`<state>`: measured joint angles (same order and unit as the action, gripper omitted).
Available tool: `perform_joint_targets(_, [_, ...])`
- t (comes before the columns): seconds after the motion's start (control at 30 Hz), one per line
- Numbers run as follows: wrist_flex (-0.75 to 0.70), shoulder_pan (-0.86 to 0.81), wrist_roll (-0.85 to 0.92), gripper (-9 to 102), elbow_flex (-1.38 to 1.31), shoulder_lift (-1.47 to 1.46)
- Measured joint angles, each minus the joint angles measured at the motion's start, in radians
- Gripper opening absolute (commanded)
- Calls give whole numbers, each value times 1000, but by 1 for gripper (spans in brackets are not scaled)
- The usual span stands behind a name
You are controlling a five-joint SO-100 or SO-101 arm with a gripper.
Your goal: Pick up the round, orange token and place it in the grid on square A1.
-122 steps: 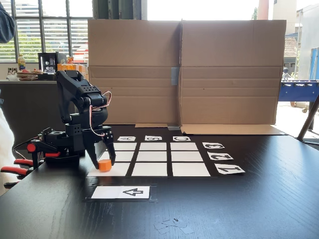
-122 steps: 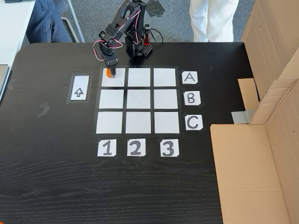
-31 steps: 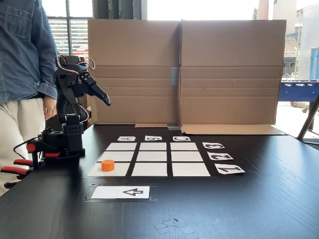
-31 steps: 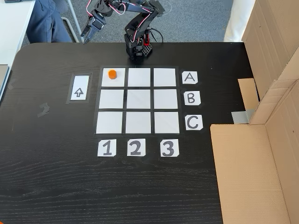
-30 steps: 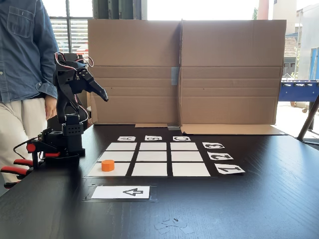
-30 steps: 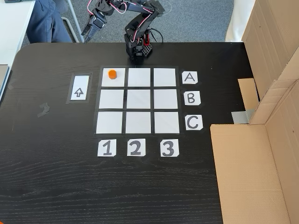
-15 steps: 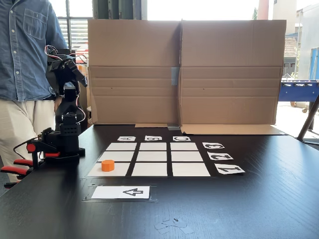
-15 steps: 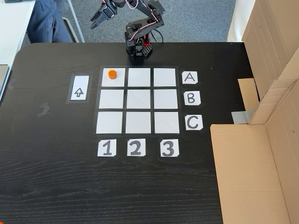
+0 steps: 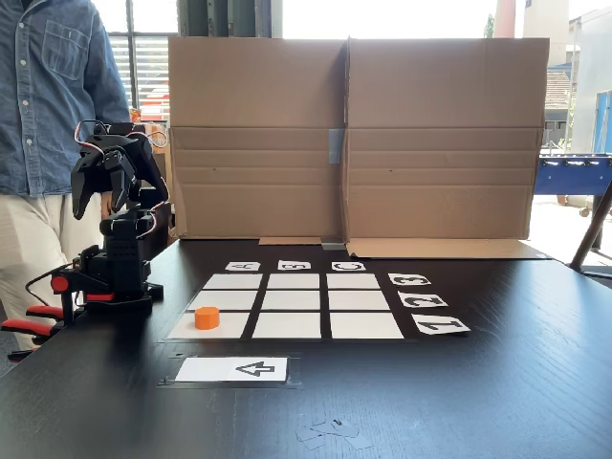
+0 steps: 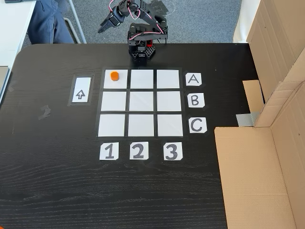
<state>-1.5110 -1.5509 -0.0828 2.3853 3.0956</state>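
The small round orange plastic token (image 10: 114, 75) rests flat on white paper square A1 (image 10: 119, 81), well apart from the raised, empty, parted black gripper (image 9: 96, 189).

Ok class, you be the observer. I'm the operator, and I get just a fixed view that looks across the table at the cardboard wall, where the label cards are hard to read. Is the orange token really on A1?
Observer: Yes. In a fixed view from above, the round, orange token lies on square A1, the corner cell in line with the A card and the 1 card.
Operator: Is it centred?
Observer: No. It sits in the half of the square nearer the arm's base, fully on the paper.
Operator: Where is the tool?
Observer: The tool is beyond the table's edge, over the grey floor and well apart from the token.
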Motion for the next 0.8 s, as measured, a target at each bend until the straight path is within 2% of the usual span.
perform_joint_targets(0.23, [26, -11, 37, 15, 178, 103])
perform_joint_targets(0.8, [206, -95, 54, 5, 483, 221])
